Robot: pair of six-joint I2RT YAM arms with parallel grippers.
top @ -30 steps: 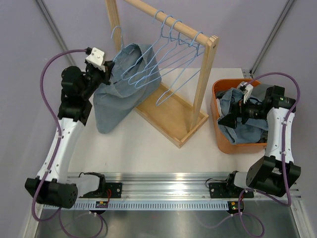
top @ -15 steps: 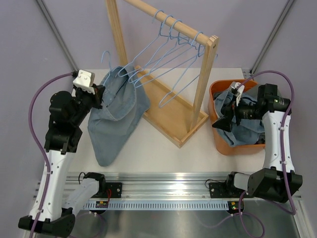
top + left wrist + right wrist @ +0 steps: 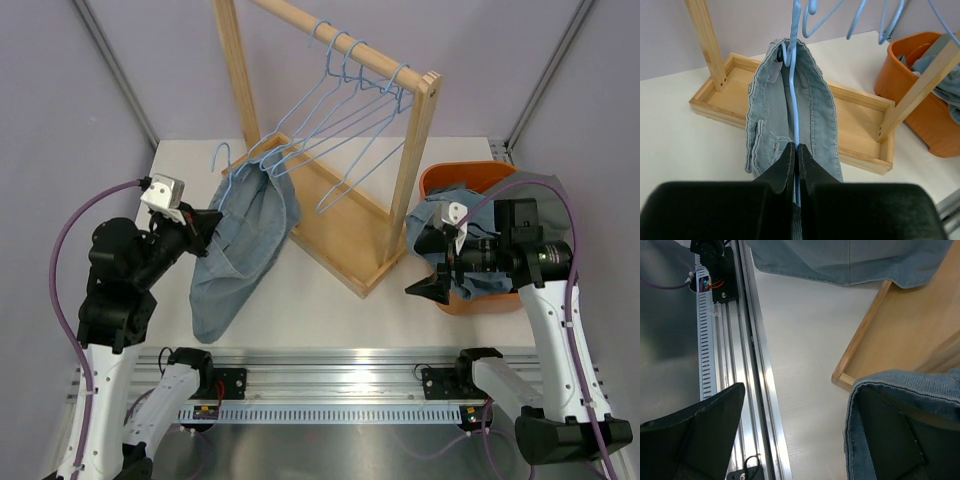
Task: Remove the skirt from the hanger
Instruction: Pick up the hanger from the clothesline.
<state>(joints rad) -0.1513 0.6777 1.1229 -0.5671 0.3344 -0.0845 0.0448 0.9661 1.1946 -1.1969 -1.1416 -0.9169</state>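
Observation:
The denim skirt (image 3: pixel 245 240) hangs on a light blue wire hanger (image 3: pixel 222 156), off the rail, left of the wooden rack (image 3: pixel 345 255). My left gripper (image 3: pixel 205 222) is shut on the hanger's wire. In the left wrist view the skirt (image 3: pixel 817 105) hangs straight ahead of the left gripper (image 3: pixel 796 150), with the hanger (image 3: pixel 792 90) running down its middle. My right gripper (image 3: pixel 432 265) is open beside the rack's near post. A piece of denim (image 3: pixel 900 390) lies draped over one finger of the right gripper (image 3: pixel 795 430). The skirt's hem (image 3: pixel 850 260) shows at the top of that view.
An orange bin (image 3: pixel 475 175) holding denim clothes stands at the right. Several empty blue hangers (image 3: pixel 360 85) hang on the rack's rail. The rack's base tray (image 3: pixel 860 115) lies behind the skirt. The metal rail (image 3: pixel 740 365) runs along the table's near edge.
My left arm has drawn the hanger and skirt away from the rack, toward the near left. My right gripper has come out of the bin toward the rack, with denim trailing on one finger.

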